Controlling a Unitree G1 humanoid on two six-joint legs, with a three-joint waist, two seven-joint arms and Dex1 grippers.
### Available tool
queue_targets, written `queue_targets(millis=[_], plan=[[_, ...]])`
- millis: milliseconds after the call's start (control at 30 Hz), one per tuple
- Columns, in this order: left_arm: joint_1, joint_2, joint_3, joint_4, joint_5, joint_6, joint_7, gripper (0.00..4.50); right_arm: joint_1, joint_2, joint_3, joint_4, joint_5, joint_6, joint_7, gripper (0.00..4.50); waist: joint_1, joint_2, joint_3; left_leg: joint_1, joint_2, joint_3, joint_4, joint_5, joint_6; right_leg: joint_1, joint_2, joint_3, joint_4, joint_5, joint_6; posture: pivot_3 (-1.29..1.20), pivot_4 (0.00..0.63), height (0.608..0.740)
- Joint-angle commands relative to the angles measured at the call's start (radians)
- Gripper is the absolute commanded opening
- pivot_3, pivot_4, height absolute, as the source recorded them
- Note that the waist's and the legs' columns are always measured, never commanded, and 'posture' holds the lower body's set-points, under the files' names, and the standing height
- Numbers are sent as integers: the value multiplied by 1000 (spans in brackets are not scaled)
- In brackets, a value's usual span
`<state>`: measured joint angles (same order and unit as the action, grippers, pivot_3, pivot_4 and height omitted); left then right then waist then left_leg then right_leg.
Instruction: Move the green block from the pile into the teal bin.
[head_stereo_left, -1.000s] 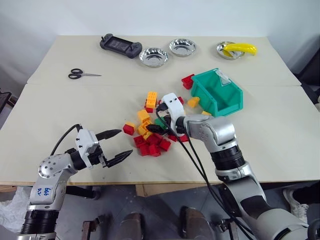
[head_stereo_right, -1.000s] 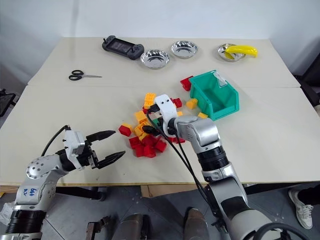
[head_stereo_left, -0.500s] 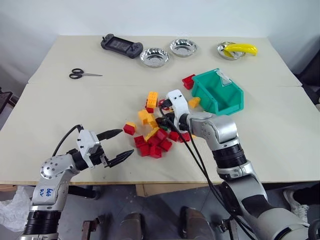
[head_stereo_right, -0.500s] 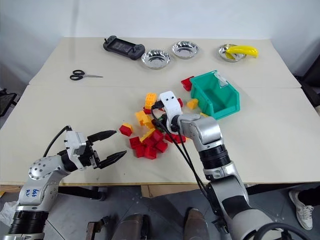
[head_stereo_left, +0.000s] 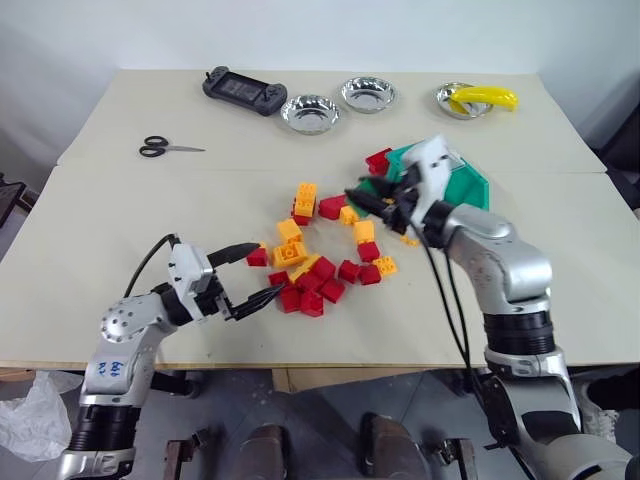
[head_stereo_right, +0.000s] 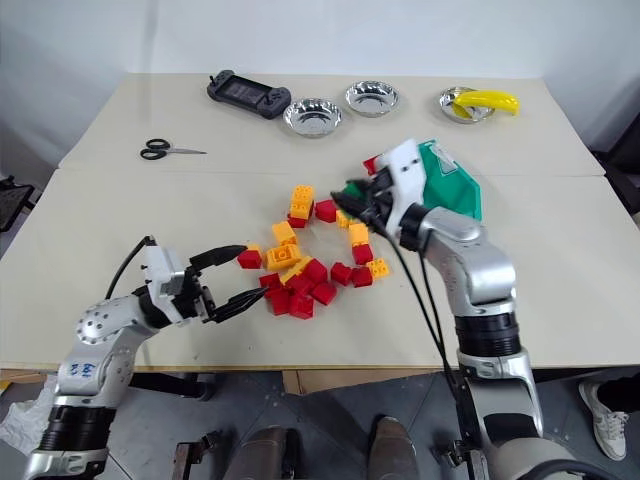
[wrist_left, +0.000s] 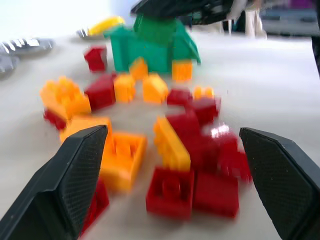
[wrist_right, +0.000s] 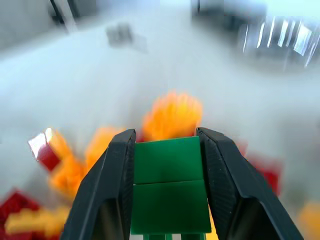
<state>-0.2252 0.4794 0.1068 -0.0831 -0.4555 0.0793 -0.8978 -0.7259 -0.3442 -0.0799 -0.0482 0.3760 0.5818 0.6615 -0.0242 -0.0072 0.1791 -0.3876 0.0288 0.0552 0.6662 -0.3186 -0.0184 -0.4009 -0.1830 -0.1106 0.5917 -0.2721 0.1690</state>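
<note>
green block (wrist_right: 170, 185) clamped between right gripper (head_stereo_right: 352, 197) fingers, raised above pile (head_stereo_left: 315, 255), beside teal bin (head_stereo_left: 470, 185) | long axis along fingers | left gripper (head_stereo_left: 258, 272) open wide, empty, beside pile

Green block (wrist_right: 170, 185) clamped between black fingers (wrist_right: 112, 185), apparently above scattered pile (head_stereo_left: 315, 255), beside teal bin (head_stereo_left: 470, 185).

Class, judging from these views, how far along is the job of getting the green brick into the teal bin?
Done: the small dark green studded brick is out of the red and yellow-orange brick pile. In hand: the right gripper clamps it, raised beside the teal plastic bin. Left: carry it over the bin and release.
</note>
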Motion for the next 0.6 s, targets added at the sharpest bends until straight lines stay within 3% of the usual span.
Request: queue_targets(millis=[33,200,400,433,600], plan=[[-50,-40,-7,-41,-19,18,53,4500,-15,-44,-93,19,-8,-110,-39,1515,-1,0,0,0,0,0,0,0,0,0,0,0,0,0,0,0,150,740],[-167,-135,-31,3,38,-2,167,4500,-114,-108,-110,285,-139,-272,-167,1515,-3,0,0,0,0,1,1,0,0,0,0,0,0,0,0,0,150,740],[-181,-144,-37,20,37,10,170,4500,-214,-106,-124,603,-168,-418,-185,1515,-14,0,0,1,0,2,-2,0,0,0,0,0,-1,0,0,0,150,740],[-173,-137,-38,15,39,13,166,4500,-226,-105,-129,641,-164,-439,-182,2233,-14,0,0,1,0,2,-2,0,0,0,0,0,-1,0,0,0,150,740],[-111,-77,-9,-9,63,6,178,4500,-220,-122,-128,663,-136,-498,-100,3834,-12,0,0,1,0,2,-2,0,0,0,0,0,-1,0,0,0,150,740]])
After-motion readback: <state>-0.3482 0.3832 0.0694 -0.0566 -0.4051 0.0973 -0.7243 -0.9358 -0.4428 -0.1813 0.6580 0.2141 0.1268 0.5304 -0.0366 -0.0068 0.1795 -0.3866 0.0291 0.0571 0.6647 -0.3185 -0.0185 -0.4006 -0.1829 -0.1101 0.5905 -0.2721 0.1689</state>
